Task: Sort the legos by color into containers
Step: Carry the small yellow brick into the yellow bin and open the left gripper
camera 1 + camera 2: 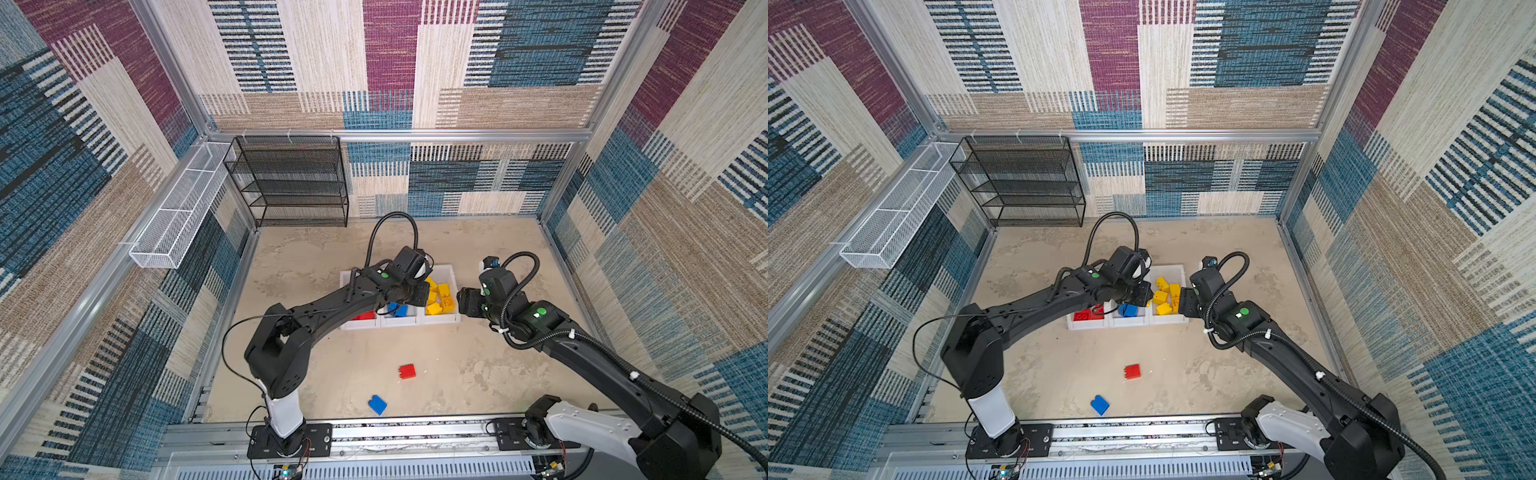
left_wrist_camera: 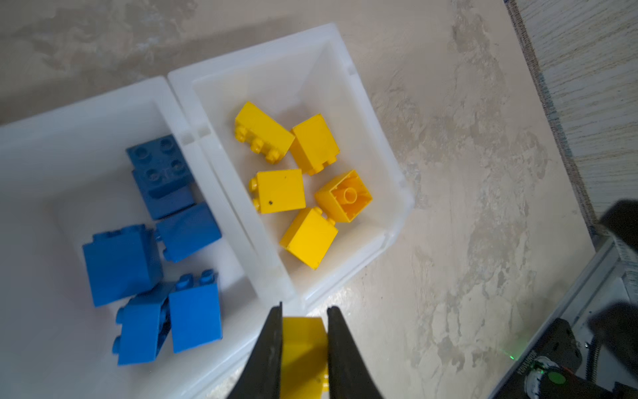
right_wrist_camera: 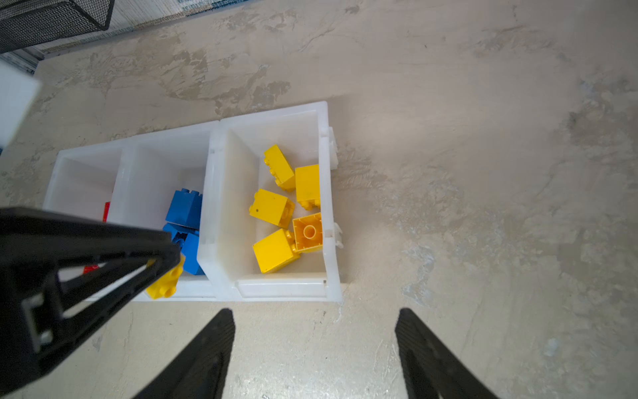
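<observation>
Left gripper [image 2: 303, 309] is clenching a yellow brick [image 2: 303, 345] between its black fingers [image 2: 269, 345]. It is hanging over the near rim of the middle bin [image 2: 51, 172], close to the wall that bin shares with the yellow bin [image 2: 303, 79], both of them white plastic. Just beyond its fingertips, five yellow legos [image 2: 278, 191] are lying loose in the yellow bin, one turned hollow side up. Off to one side of the gripper, a cluster of blue legos [image 2: 122, 262] is sitting in the middle bin. From where I am standing, the right gripper [image 3: 315, 312] is hovering with its jaws spread wide and nothing between them. It is over bare tabletop [image 3: 483, 172] just outside the yellow bin, and the left gripper is showing beside it with the held brick's studs poking out past the fingertip. The third bin [image 1: 1086, 325], on the far side of the left gripper from the right one, is holding red legos [image 1: 1088, 315], partly hidden under the left arm. Well behind both grippers, toward the arm bases, a red brick [image 1: 407, 371] and a blue brick [image 1: 377, 404] are lying apart from each other on the table, outside every bin. A black mesh rack [image 1: 291, 183] and a white wire basket [image 1: 174, 224] are sitting far beyond the bins, against the walls.
</observation>
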